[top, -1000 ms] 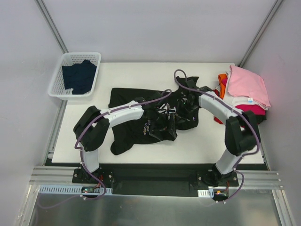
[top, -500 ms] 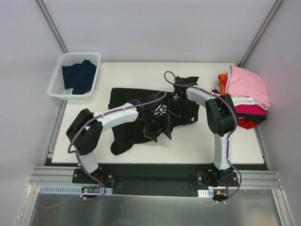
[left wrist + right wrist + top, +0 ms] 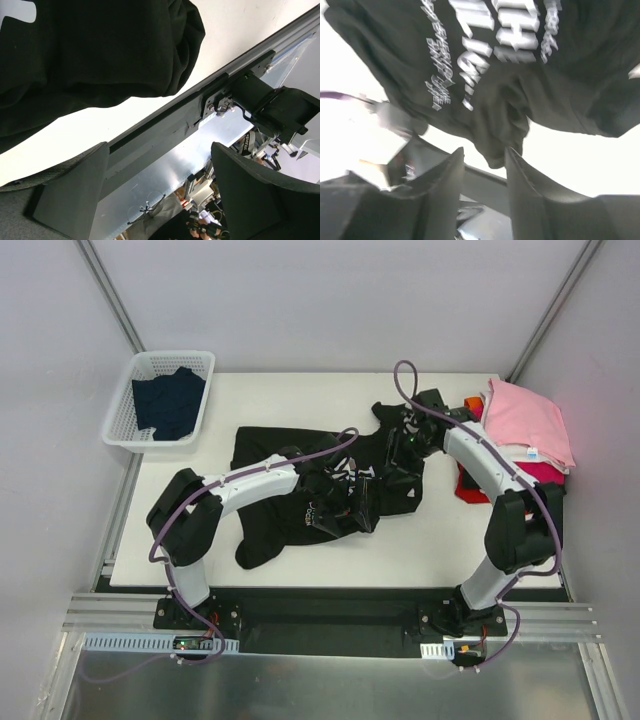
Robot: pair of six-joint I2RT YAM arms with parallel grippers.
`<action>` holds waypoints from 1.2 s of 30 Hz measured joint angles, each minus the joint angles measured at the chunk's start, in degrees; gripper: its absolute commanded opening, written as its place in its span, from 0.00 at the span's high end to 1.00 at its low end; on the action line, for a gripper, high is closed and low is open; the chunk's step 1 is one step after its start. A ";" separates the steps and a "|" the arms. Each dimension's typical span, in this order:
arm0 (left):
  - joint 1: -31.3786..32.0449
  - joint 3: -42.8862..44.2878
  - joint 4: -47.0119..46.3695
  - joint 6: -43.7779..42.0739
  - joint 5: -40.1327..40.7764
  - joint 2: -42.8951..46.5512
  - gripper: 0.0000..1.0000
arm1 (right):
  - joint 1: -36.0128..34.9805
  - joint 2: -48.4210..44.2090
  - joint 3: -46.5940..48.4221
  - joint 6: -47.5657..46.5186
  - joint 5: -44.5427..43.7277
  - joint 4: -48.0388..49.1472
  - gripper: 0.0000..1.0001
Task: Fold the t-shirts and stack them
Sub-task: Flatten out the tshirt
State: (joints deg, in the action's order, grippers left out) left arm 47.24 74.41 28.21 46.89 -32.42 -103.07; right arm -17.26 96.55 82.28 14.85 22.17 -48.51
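A black t-shirt [image 3: 262, 448] with white lettering lies crumpled across the middle of the table. My left gripper [image 3: 345, 508] sits over its near right part, open wide, nothing between the fingers [image 3: 159, 146]; the black cloth [image 3: 100, 50] lies beyond the tips. My right gripper [image 3: 408, 445] hovers over the shirt's far right end, open; a fold of the lettered cloth [image 3: 495, 125] hangs just past its fingertips [image 3: 484, 151], not pinched. Folded t-shirts are stacked at the right edge, pink [image 3: 525, 420] on top, magenta and red [image 3: 535, 478] below, orange [image 3: 472, 412] beside.
A white basket [image 3: 118, 430] at the far left corner holds a dark navy t-shirt [image 3: 168, 402]. The table's near edge and the metal rail [image 3: 165, 125] lie just beyond the left gripper. Enclosure walls close in left, right and back.
The right gripper has opened, released the black shirt and swung back toward the far right. The left gripper stays open over the shirt's near part, shifted slightly.
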 measured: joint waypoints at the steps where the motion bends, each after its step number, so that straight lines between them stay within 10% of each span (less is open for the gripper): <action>1: 0.00 0.00 0.00 -0.02 -0.04 0.00 0.16 | -0.57 -0.61 -1.73 0.02 -0.11 0.46 0.59; 10: 0.00 -0.33 0.00 -0.04 0.02 0.00 0.17 | -7.23 -4.90 -26.05 3.56 -0.33 4.87 0.61; 25: 0.00 -0.35 0.07 -0.42 0.00 0.00 0.17 | -7.43 -5.35 -26.34 3.78 -1.27 7.85 0.64; 30: 0.00 -1.29 -0.02 -0.42 0.00 0.00 0.17 | -7.54 -2.91 -24.72 3.80 -1.51 9.42 0.99; 36: 0.00 -2.14 0.00 -0.42 0.04 0.00 0.17 | -7.78 -2.03 -24.33 4.04 -1.97 10.40 0.99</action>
State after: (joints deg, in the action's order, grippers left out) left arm 47.24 72.27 28.21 46.48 -32.38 -103.07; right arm -25.04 94.52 57.95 18.90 20.21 -38.11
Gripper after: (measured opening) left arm 0.832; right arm 0.018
